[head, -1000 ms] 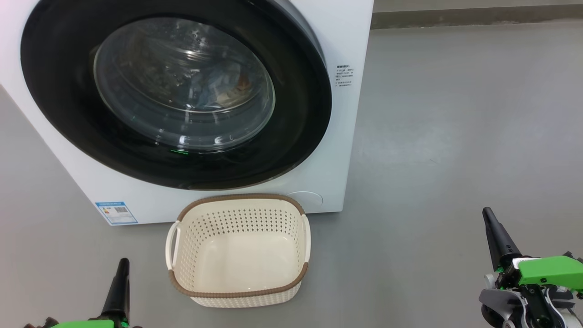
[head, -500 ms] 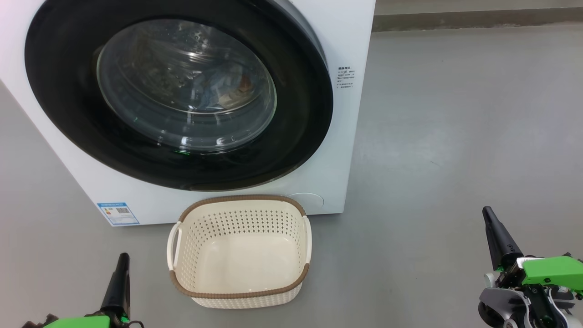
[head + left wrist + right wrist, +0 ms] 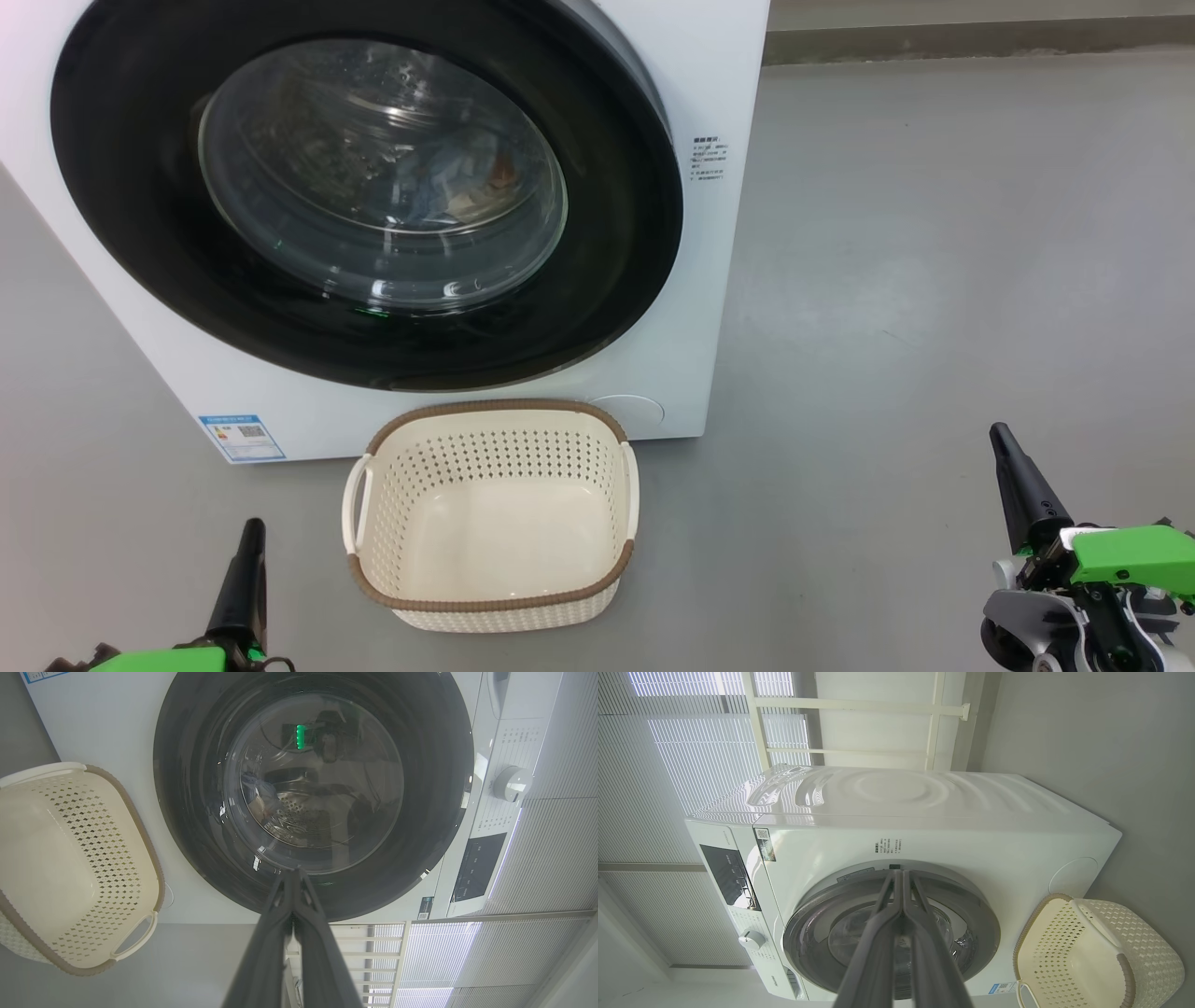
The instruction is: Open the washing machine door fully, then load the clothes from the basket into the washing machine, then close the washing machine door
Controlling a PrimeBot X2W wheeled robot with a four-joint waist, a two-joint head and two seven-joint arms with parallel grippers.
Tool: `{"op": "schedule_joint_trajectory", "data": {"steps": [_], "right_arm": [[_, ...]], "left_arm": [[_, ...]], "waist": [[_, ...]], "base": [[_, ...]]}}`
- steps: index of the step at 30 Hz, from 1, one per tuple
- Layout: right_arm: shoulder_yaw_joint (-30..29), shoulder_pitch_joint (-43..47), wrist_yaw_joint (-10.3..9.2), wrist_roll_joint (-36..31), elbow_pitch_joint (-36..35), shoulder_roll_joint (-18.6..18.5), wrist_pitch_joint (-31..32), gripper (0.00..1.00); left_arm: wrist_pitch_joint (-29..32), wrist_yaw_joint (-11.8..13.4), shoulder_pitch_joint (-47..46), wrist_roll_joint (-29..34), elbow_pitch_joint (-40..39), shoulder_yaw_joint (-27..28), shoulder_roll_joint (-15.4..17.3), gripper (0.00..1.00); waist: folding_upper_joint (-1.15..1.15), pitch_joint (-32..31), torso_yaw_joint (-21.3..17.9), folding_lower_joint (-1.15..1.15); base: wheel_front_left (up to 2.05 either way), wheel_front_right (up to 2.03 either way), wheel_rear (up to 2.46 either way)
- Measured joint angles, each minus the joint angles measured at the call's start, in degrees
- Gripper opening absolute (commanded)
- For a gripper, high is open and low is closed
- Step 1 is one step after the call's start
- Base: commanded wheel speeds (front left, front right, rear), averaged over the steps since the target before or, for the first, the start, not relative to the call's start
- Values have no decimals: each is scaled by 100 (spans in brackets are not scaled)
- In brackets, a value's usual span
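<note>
Nothing has shifted lately: the washing machine (image 3: 714, 280) has its door (image 3: 373, 177) shut, clothes (image 3: 457, 187) inside, the basket (image 3: 495, 408) before it empty, and the left gripper (image 3: 250, 539) and right gripper (image 3: 1005, 446) idle with jaws together, so the task looks done.

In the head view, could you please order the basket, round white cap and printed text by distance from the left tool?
From the left tool:
1. basket, just to its right.
2. round white cap, beyond the basket.
3. printed text, upper right of the washer.
</note>
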Motion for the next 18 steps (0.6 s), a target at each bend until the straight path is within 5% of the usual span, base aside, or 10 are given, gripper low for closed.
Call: {"op": "schedule_joint_trajectory", "data": {"steps": [18], "right_arm": [[-37, 0, 0, 0, 0, 4, 1, 0]], "left_arm": [[0, 0, 0, 0, 0, 1, 0, 0]], "waist": [[0, 0, 0, 0]], "base": [[0, 0, 0]]}}
